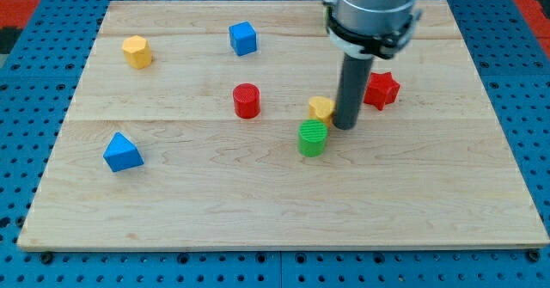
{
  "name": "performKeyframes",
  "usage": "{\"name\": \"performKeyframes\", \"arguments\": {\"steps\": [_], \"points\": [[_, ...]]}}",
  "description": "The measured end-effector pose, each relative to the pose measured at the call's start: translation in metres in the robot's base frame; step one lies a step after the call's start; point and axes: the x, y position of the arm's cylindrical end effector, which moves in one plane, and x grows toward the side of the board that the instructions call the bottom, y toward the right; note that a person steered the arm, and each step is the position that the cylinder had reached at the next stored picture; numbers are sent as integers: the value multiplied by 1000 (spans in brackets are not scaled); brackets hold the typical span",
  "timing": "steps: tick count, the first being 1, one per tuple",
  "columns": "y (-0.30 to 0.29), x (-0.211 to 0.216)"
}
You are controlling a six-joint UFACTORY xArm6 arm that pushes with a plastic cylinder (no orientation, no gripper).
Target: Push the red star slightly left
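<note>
The red star (381, 90) lies on the wooden board at the view's right of centre. My tip (345, 125) rests on the board just to the lower left of the star, a small gap away from it. A yellow block (321, 108), partly hidden by the rod, sits right against the tip's left side. A green cylinder (313, 138) stands just below and left of the tip.
A red cylinder (247, 101) stands left of the yellow block. A blue cube (243, 39) and a yellow hexagonal block (137, 52) lie toward the view's top left. A blue triangular block (121, 153) lies at the lower left. The wooden board (275, 211) sits on a blue pegboard.
</note>
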Motion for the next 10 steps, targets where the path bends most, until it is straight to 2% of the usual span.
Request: {"name": "performKeyframes", "arguments": {"steps": [2, 4, 6, 9, 10], "points": [[0, -40], [0, -45], [5, -76], [85, -80], [86, -116]]}}
